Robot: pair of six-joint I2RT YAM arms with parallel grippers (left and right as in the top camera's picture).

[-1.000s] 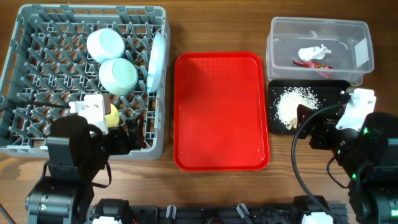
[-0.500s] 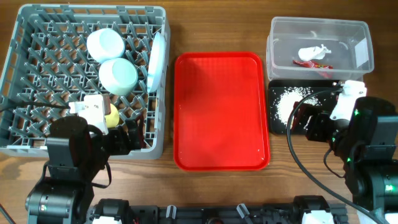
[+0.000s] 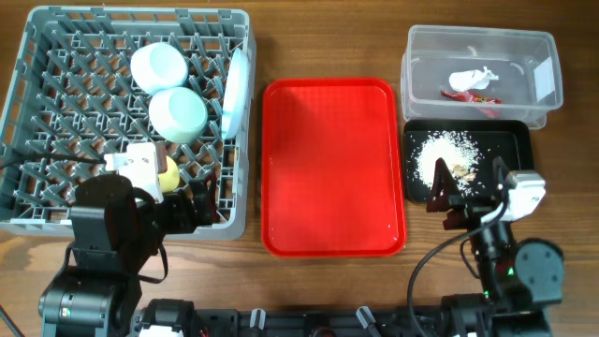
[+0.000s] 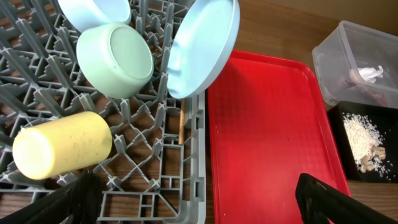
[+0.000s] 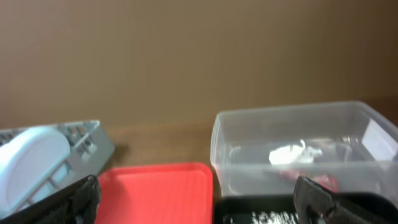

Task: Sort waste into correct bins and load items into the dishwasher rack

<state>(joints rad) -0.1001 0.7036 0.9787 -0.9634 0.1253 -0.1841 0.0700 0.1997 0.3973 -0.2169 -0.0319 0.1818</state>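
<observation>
Overhead: the dishwasher rack (image 3: 37, 56) is seen on the left. It's loaded with two bowls (image 3: 178, 114), a plate (image 3: 237, 89) stood on edge and a yellow cup (image 3: 168, 178).

The tissue (image 3: 473, 79) and wrapper (image 3: 473, 96) are sat in the clear tub (image 3: 477, 47). Crumbs (image 3: 440, 159) are scattered in the black tray (image 3: 510, 140). The right gripper (image 3: 470, 187) is hung over that tray's near edge, spread wide, nothing pinched.

Left wrist: the left gripper (image 4: 202, 202) is spread wide and empty over the rack's corner, beside the red tray (image 4: 273, 124).

Right wrist: the tub and red tray are framed between wide-apart fingers.

Rack (image 3: 140, 13) w/ bowls (image 3: 178, 114), plate (image 3: 237, 89), cup (image 4: 62, 144)
</observation>
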